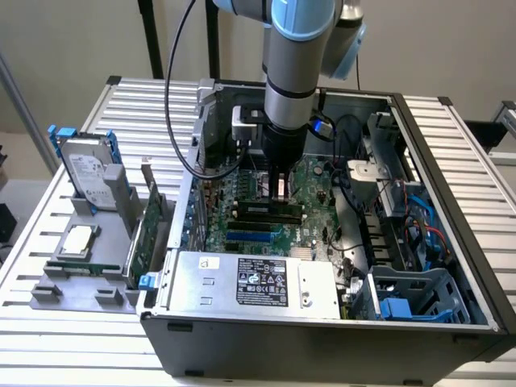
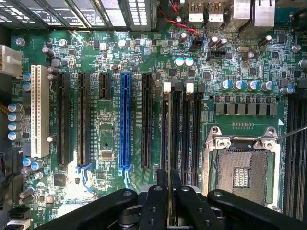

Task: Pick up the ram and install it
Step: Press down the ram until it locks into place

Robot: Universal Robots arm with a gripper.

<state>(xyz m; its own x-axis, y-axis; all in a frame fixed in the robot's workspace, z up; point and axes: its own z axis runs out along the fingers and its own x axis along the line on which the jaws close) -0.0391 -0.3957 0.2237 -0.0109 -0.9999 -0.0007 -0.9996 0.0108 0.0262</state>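
Observation:
My gripper (image 1: pixel 280 193) reaches down into the open computer case (image 1: pixel 451 210), just above the motherboard (image 1: pixel 314 181). It is shut on the ram (image 1: pixel 280 186), a thin stick held upright between the fingers. In the wrist view the ram (image 2: pixel 170 205) shows edge-on as a narrow line between the two black fingers (image 2: pixel 154 201) of the gripper (image 2: pixel 169 184). It lines up along the black memory slots (image 2: pixel 192 134), over the one nearest the white latch (image 2: pixel 167 87). Whether the ram touches the slot I cannot tell.
An open processor socket (image 2: pixel 240 172) lies beside the memory slots, and a blue slot (image 2: pixel 125 120) on their other side. The power supply (image 1: pixel 258 282) lies along the case's near edge in the exterior view. A grey tray (image 1: pixel 81 274) at the exterior view's left holds a hard drive (image 1: pixel 89 173), a processor (image 1: pixel 78 240) and an expansion card (image 1: pixel 145 234).

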